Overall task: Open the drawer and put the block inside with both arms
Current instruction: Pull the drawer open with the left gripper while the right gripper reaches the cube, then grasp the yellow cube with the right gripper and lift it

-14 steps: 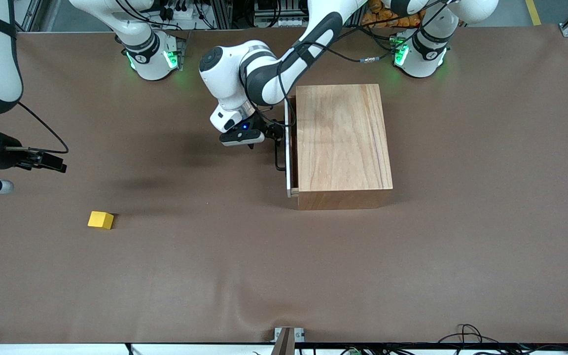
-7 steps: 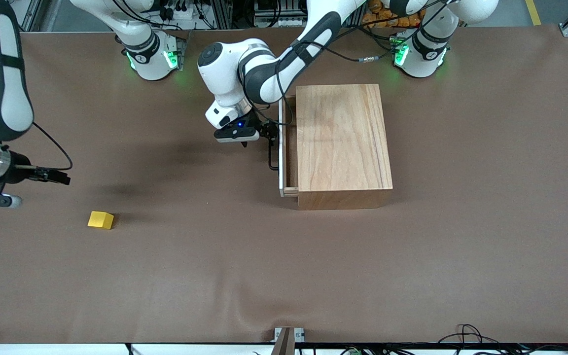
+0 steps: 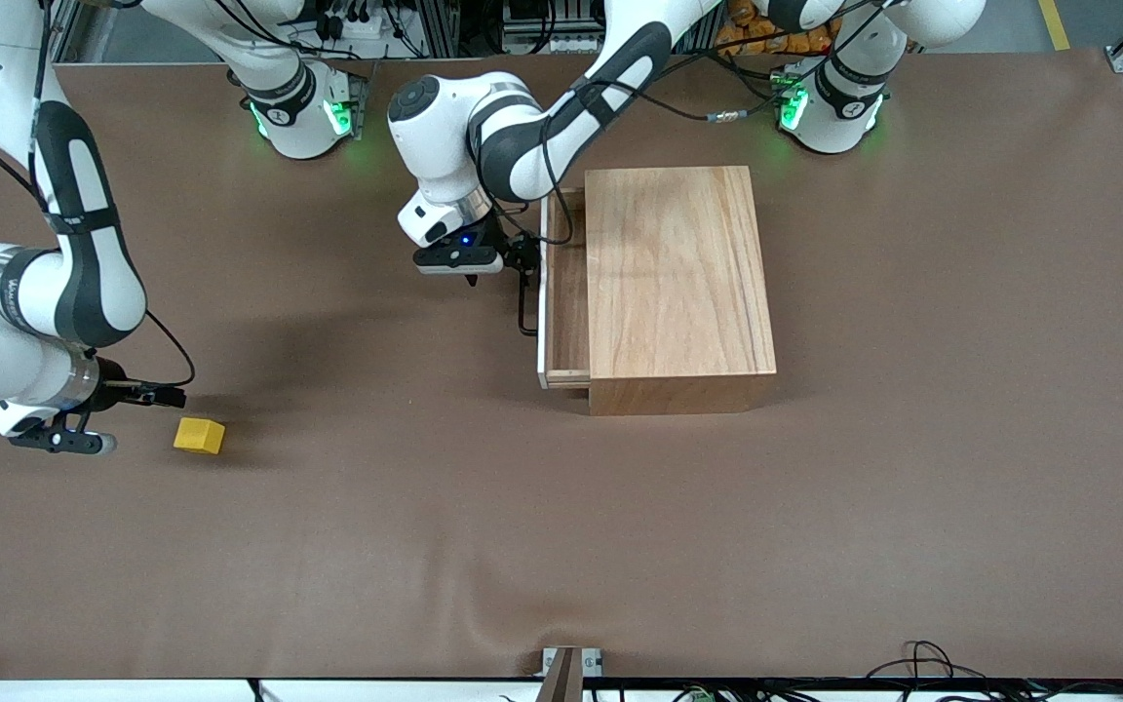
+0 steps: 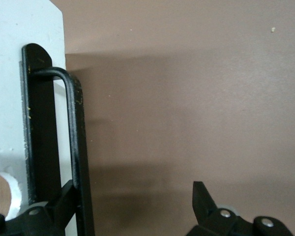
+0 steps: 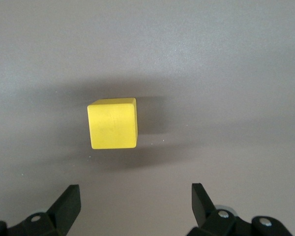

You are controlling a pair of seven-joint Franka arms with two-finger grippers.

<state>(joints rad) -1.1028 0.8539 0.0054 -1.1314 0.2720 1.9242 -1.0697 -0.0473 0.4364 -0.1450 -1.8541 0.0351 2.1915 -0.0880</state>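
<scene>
Sliding out further now, the drawer (image 3: 564, 288) shows more of its tray, and the right gripper (image 3: 147, 414) has swung down beside the block (image 3: 199, 435), fingers wide, block untouched on the table toward the right arm's end. Left gripper (image 3: 521, 261), spread wide, hooks the handle (image 4: 74, 147); best pull straight, keeping that finger seated

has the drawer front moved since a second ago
Yes. The drawer has slid farther out of the fixed wooden box, toward the right arm's end of the table, with the left hand at its black loop handle.
</scene>
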